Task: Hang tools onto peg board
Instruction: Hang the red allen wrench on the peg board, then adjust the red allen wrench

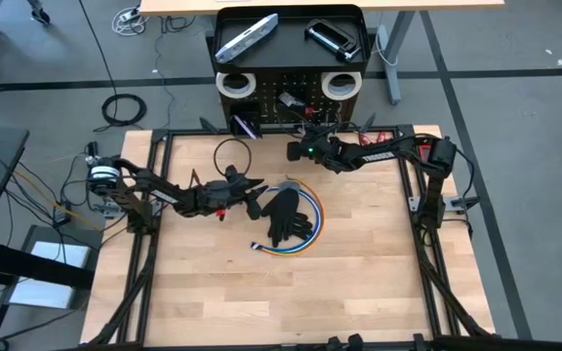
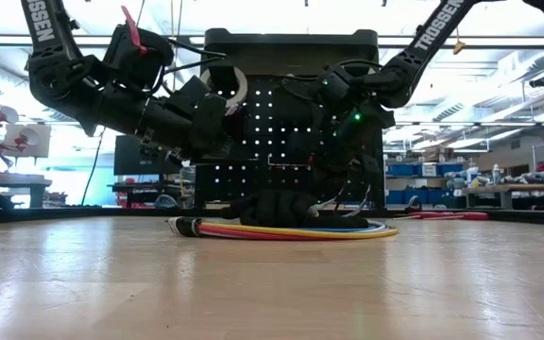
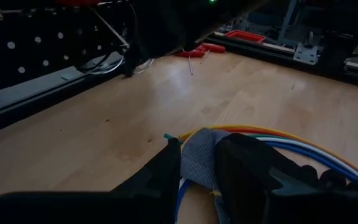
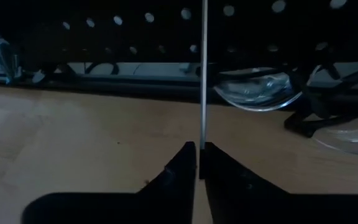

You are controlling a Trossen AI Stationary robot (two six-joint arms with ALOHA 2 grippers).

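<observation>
The right gripper (image 4: 197, 155) reaches low toward the peg board (image 1: 291, 93), its fingers pinching a thin metal rod (image 4: 203, 74) that stands upright. The left gripper (image 3: 197, 165) lies low over the desk (image 1: 359, 283), fingers part open beside a glove (image 3: 199, 155) on coiled cables (image 1: 305, 229).

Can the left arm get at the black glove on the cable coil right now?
Probably yes: the left gripper sits right beside the black glove on the coloured cable coil, fingers open. The right gripper is off by the peg board.
</observation>
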